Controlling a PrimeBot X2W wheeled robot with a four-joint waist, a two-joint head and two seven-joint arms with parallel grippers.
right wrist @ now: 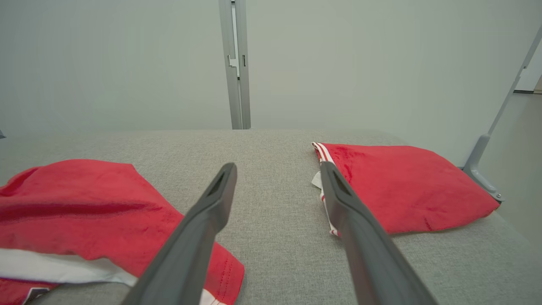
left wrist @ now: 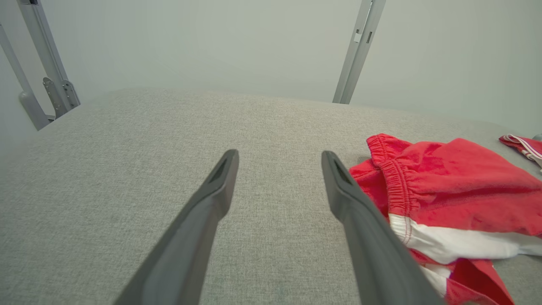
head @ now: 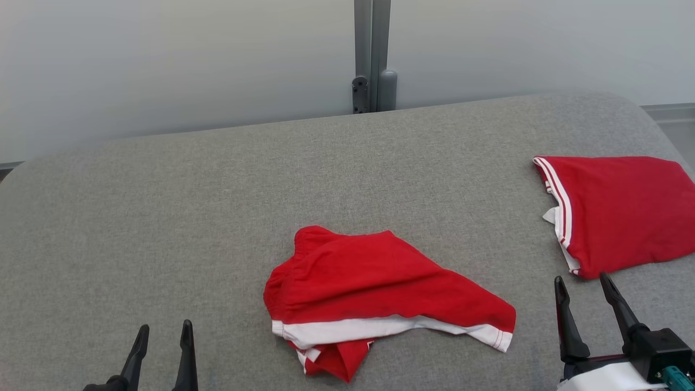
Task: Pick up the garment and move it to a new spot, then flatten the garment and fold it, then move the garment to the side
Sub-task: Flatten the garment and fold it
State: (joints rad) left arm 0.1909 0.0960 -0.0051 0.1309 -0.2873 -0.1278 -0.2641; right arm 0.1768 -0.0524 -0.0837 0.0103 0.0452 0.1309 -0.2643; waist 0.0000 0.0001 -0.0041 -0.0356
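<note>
A grey padded table point(head: 163, 217) is sitting before a pale wall point(head: 163, 54), bearing a crumpled red garment point(head: 374, 288) and what looks like a folded red garment point(head: 624, 212); the left gripper point(head: 163, 339) and right gripper point(head: 585, 290) are hanging spread, empty.

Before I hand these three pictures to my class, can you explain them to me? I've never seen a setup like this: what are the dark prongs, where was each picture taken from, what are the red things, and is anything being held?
The dark prongs are the fingers of a two-armed robot's grippers. The wide picture comes from a camera on its head, looking down at a grey padded table. There the left gripper sits at the lower left and the right gripper at the lower right.

The other two pictures come from cameras on each wrist, looking along that arm's own fingers: the left gripper and the right gripper.

Two red garments with white trim lie on the table. The crumpled garment is in the middle, looking like shorts with an elastic waistband. The folded garment lies at the right edge.

Nothing is held: both grippers are open and empty, above bare cloth.
</note>
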